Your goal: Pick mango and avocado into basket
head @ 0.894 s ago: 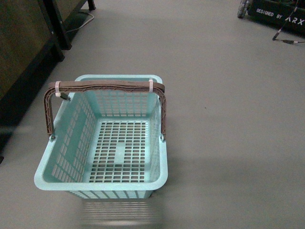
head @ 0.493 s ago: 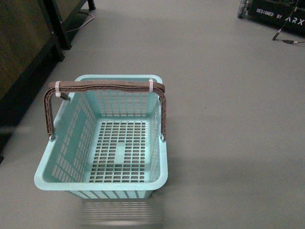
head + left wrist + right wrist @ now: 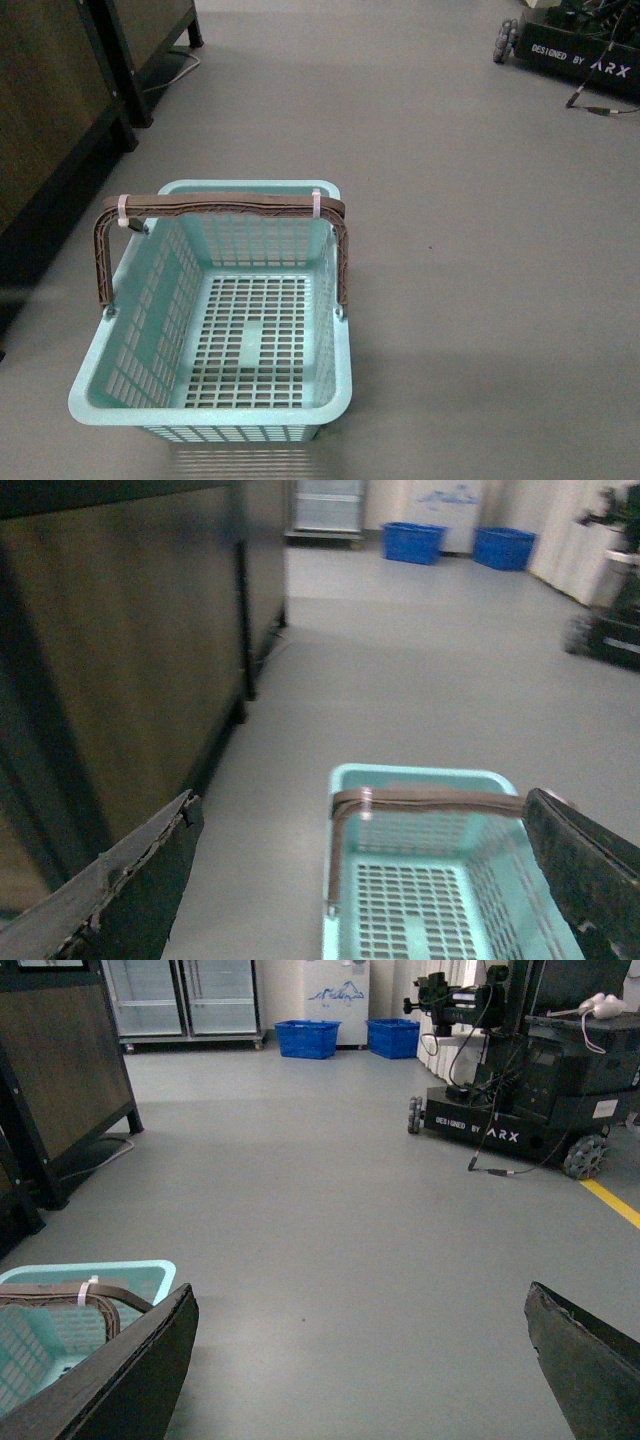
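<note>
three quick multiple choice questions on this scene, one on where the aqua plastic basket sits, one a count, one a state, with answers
1. Where does the light blue slotted plastic basket stand?
A. on a table
B. on the grey floor, with a dark wooden cabinet further left in the front view
C. on a black cart

2. How many white zip ties show on its brown handles in the front view?
A. one
B. two
C. four

3. What lies inside the basket?
A. a mango
B. an avocado
C. nothing

Answers:
1 B, bare floor surrounds it on every visible side.
2 B, one tie shows near each end of the handles' top bar.
3 C, its whole slotted bottom shows bare.
</note>
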{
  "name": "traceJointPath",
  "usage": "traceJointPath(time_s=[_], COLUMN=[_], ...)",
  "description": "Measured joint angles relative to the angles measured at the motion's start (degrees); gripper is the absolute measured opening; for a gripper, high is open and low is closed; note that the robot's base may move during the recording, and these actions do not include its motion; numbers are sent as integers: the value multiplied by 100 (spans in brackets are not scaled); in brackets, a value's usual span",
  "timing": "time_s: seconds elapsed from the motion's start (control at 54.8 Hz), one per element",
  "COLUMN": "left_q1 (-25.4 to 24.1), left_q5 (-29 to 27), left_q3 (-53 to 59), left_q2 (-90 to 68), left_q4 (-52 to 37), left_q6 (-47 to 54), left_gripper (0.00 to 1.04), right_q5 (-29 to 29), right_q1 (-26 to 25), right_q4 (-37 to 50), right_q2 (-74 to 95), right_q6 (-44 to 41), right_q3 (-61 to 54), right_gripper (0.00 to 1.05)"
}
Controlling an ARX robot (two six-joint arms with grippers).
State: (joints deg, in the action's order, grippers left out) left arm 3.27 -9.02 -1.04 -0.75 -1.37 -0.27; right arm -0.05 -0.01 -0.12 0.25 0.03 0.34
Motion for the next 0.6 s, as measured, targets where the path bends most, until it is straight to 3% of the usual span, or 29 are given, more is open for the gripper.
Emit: traceJointPath(time_s=[0.037,0.11,0.274,0.493,0.602], left_q1=[149,111,-146,260,442], left_q5=[-599,-782,-431,352,487], left_q3=[0,-13,-555,-2446,-2905], left_q2=[-52,-417,-2741,-7152,-8721], left_q4=[-48,-173,-833,-2109,-2649], left_q6=[-63,-254,-1716,-4398,-5204], left_gripper=[97,97,97,97,97], right_q5=[2,0,0,0,0], right_q1=[0,0,0,0,0], right_q4=[0,0,0,0,0], right_q2=[0,0,0,0,0], right_q6=[0,0,0,0,0], right_q3=[0,0,0,0,0], right_gripper=[97,97,97,97,97])
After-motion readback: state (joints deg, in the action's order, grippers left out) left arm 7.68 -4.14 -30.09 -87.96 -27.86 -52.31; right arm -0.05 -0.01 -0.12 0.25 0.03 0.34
